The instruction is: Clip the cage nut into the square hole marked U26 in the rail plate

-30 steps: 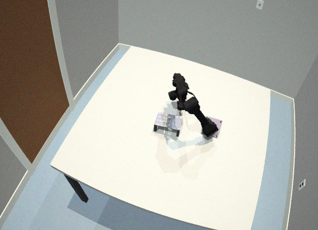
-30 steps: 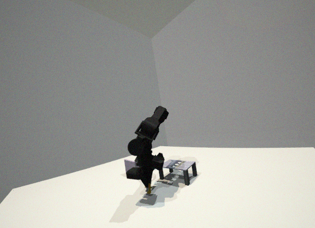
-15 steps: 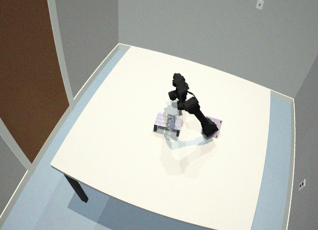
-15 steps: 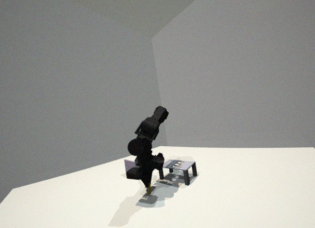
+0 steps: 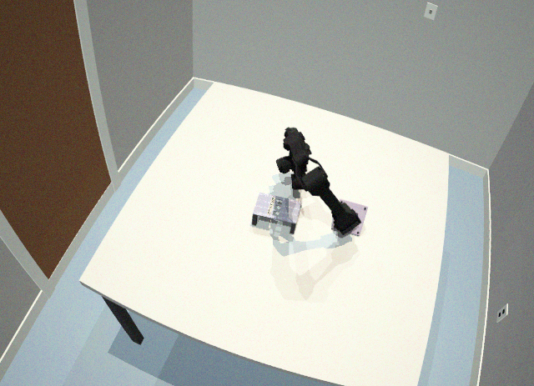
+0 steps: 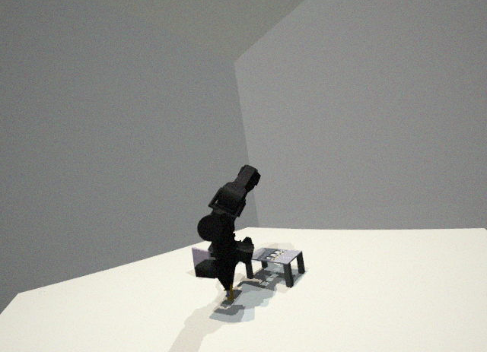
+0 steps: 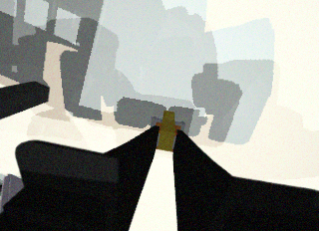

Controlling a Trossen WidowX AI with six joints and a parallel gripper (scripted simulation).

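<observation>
The brass-yellow cage nut (image 6: 231,293) (image 7: 166,136) is between the fingertips of my gripper, which is shut on it. The gripper (image 7: 168,133) points down in the exterior view, with the nut low over the table; the exact gap below it is hard to tell. In the top view the arm hides the fingertips and nut. The pale lilac rail plate (image 5: 262,203) (image 6: 291,256) stands level on dark legs, to one side of the gripper. Its row of square holes shows small, and the U26 mark cannot be read.
A separate lilac plate (image 5: 362,218) (image 6: 200,257) with dark corner dots shows partly behind the arm. The rail plate's dark legs (image 6: 288,275) stand on the white table (image 5: 193,244). Overlapping shadows of the arm and rail plate lie around the nut.
</observation>
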